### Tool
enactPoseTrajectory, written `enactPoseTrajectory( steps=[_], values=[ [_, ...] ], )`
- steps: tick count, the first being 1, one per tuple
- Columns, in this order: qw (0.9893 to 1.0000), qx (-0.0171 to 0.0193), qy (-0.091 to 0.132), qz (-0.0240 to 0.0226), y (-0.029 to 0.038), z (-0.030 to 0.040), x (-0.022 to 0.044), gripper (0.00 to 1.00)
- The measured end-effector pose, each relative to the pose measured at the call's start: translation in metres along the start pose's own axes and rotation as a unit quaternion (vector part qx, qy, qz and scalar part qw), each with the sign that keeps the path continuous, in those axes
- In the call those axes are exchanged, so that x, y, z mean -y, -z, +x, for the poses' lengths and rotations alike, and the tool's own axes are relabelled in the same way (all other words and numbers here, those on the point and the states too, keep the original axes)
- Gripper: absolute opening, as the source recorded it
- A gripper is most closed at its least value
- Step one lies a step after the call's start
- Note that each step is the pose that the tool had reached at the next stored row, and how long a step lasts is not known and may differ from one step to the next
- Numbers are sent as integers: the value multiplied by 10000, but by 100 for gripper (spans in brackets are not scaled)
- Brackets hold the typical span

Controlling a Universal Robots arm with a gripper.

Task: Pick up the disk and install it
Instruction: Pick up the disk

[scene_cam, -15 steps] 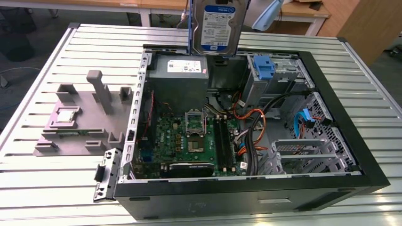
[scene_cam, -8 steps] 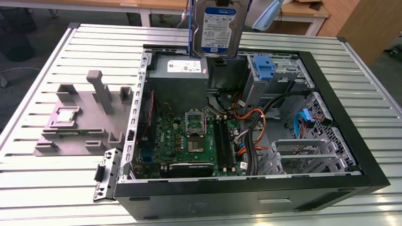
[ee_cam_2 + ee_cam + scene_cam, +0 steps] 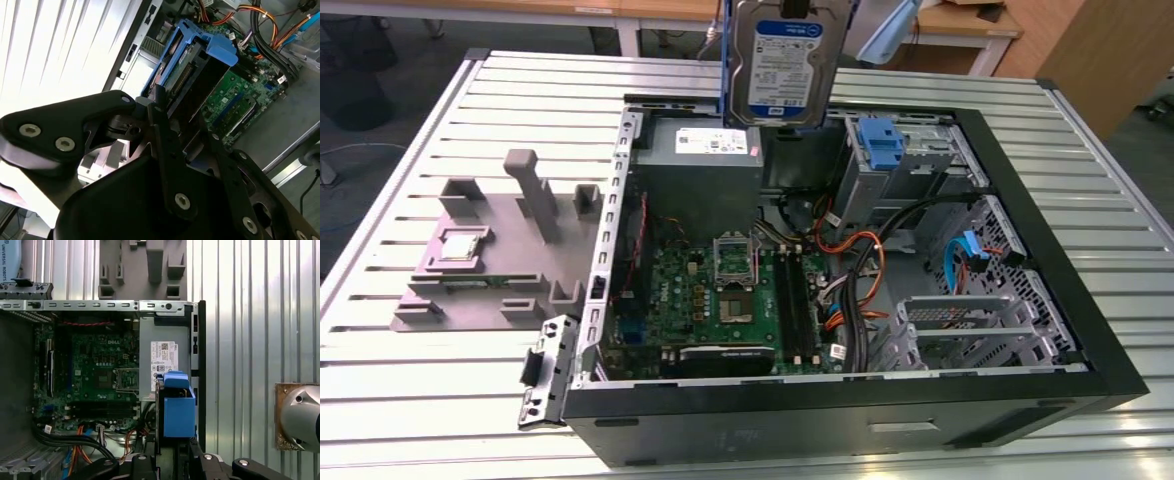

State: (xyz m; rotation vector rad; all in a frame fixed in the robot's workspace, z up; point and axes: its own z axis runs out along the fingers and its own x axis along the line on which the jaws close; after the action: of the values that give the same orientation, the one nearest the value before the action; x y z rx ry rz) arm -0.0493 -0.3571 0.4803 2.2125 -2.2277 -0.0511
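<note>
Disk (image 3: 781,65) in the exterior view: it hangs upright in the air, its blue-and-white label facing the camera, over the far end of the open computer case (image 3: 1107,370). Right beneath what I carry sits the grey box (image 3: 707,165) with its white sticker, and further below that lies the green motherboard (image 3: 720,290). Off to the exterior view's left of my load, outside the case, a grey fixture (image 3: 480,260) rests on the slatted metal surface (image 3: 454,400) with a small square chip (image 3: 460,245) on it.

In the second wrist view my pincer (image 3: 180,107) is closed narrow on the disk, one black finger (image 3: 162,130) pressed on each side of it. The blue bracket (image 3: 210,47) frames the far end, beyond my fingertips, and the motherboard and orange cables (image 3: 255,12) lie past it, lower down.

In the first wrist view I see the disk edge-on, straight ahead of my pincer, its blue bracket gripped between my fingers. It floats over the grey box and the case wall (image 3: 197,365), touching neither as far as I can tell, with the motherboard off to one side of my pincer and the bare surface to the other.
</note>
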Motion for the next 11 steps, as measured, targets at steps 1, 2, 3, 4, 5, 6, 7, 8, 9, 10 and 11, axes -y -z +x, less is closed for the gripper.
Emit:
enactPoseTrajectory(
  steps=[1, 2, 3, 4, 5, 6, 7, 8, 9, 10, 11],
  values=[
    [10000, -1, 0, 0, 0, 9, 1, 35],
    [10000, -1, 0, 0, 0, 18, 1, 35],
    [10000, -1, 0, 0, 0, 26, 2, 35],
    [10000, -1, 0, 0, -1, 34, 2, 35],
    [10000, 0, 0, 0, -1, 43, 2, 35],
    [10000, 0, 0, 0, -1, 50, 3, 35],
    [10000, -1, 0, 0, -1, 58, 4, 35],
    [10000, -1, 0, 0, -2, 64, 4, 35],
    [10000, 0, 0, 0, -2, 71, 5, 35],
    [10000, 0, 0, 0, -2, 77, 5, 35],
    [10000, 0, 0, 0, -2, 82, 6, 35]
  ],
)
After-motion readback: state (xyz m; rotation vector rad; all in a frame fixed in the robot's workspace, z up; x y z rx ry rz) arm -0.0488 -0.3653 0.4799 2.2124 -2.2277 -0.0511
